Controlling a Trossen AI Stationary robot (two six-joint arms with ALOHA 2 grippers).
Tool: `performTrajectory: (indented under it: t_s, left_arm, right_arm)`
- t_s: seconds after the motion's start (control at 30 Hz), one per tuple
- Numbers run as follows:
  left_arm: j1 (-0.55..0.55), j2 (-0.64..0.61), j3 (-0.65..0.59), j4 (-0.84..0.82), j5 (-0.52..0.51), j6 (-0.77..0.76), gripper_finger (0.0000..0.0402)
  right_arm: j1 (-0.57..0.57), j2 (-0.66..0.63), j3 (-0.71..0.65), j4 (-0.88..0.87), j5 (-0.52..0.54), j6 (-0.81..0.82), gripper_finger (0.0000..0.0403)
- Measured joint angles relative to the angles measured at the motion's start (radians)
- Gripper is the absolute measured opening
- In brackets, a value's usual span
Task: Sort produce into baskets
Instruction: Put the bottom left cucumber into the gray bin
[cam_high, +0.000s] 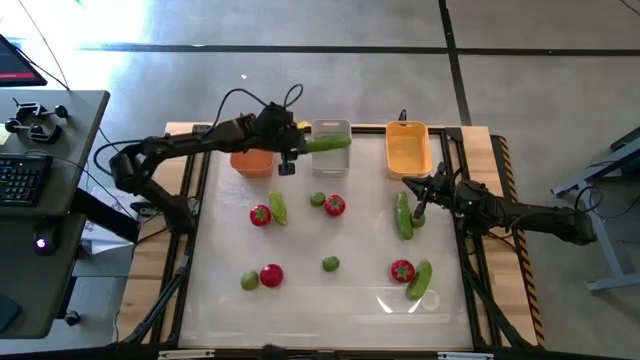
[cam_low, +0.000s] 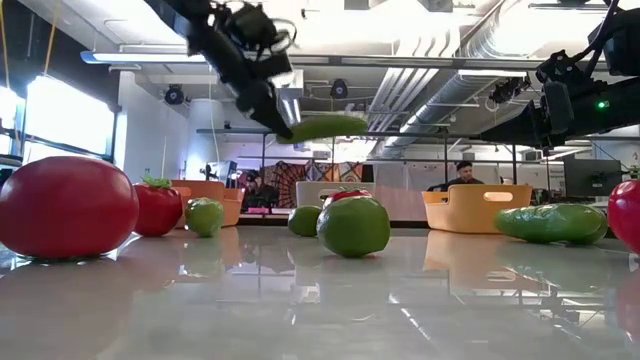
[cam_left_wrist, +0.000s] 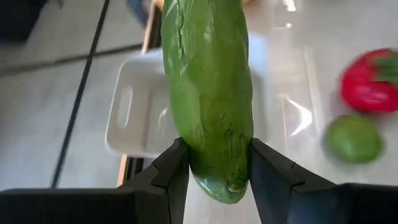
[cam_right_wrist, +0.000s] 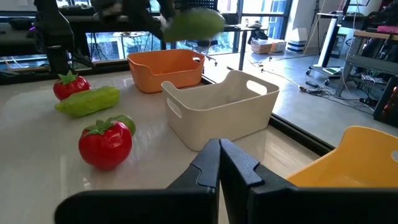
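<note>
My left gripper (cam_high: 303, 146) is shut on a long dark-green cucumber (cam_high: 330, 144), held in the air over the pale grey basket (cam_high: 331, 128) at the table's far edge. The low view shows this cucumber (cam_low: 325, 127) well above the tabletop. The orange-red basket (cam_high: 252, 162) stands to the left of the grey one, the yellow-orange basket (cam_high: 407, 148) to its right. My right gripper (cam_right_wrist: 219, 163) is shut on nothing at the table's right side, beside another cucumber (cam_high: 403, 215) lying on the table. My left gripper pinches the cucumber near one end (cam_left_wrist: 217, 158) between its two fingers (cam_left_wrist: 176, 167), one on each side. The fingers come from the table's left, slanting down, and the cucumber sticks out ahead of them. It is lifted clear, roughly level, above the grey basket.
Tomatoes (cam_high: 260, 215) (cam_high: 334, 205) (cam_high: 271, 275), limes (cam_high: 317, 199) (cam_high: 330, 264) (cam_high: 249, 281) and cucumbers (cam_high: 277, 207) (cam_high: 419, 279) lie scattered over the white tabletop. Another tomato (cam_high: 402, 270) lies near the right front. A desk with a keyboard (cam_high: 25, 178) stands left of the table.
</note>
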Motion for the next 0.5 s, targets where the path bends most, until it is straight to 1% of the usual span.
performTrajectory:
  t_s: [0.1, 0.2, 0.27, 0.33, 0.4, 0.5]
  left_arm:
    - [0.033, 0.055, 0.031, -0.039, 0.024, -0.15, 0.0124]
    - [0.051, 0.106, 0.087, -0.089, 0.033, -0.388, 0.0124]
    - [0.059, 0.135, 0.118, -0.089, 0.052, -0.524, 0.0124]
    - [0.062, 0.16, 0.146, -0.092, 0.088, -0.613, 0.0124]
    - [0.066, 0.188, 0.17, -0.061, 0.128, -0.69, 0.0124]
    - [0.072, 0.236, 0.195, -0.012, 0.218, -0.8, 0.0124]
  right_arm:
    - [0.0, 0.0, 0.0, 0.0, 0.0, 0.0, 0.0]
    - [0.0, 0.0, 0.0, 0.0, 0.0, 0.0, 0.0]
    - [0.0, 0.0, 0.0, 0.0, 0.0, 0.0, 0.0]
    - [0.0, 0.0, 0.0, 0.0, 0.0, 0.0, 0.0]
    - [0.0, 0.0, 0.0, 0.0, 0.0, 0.0, 0.0]
    - [0.0, 0.0, 0.0, 0.0, 0.0, 0.0, 0.0]
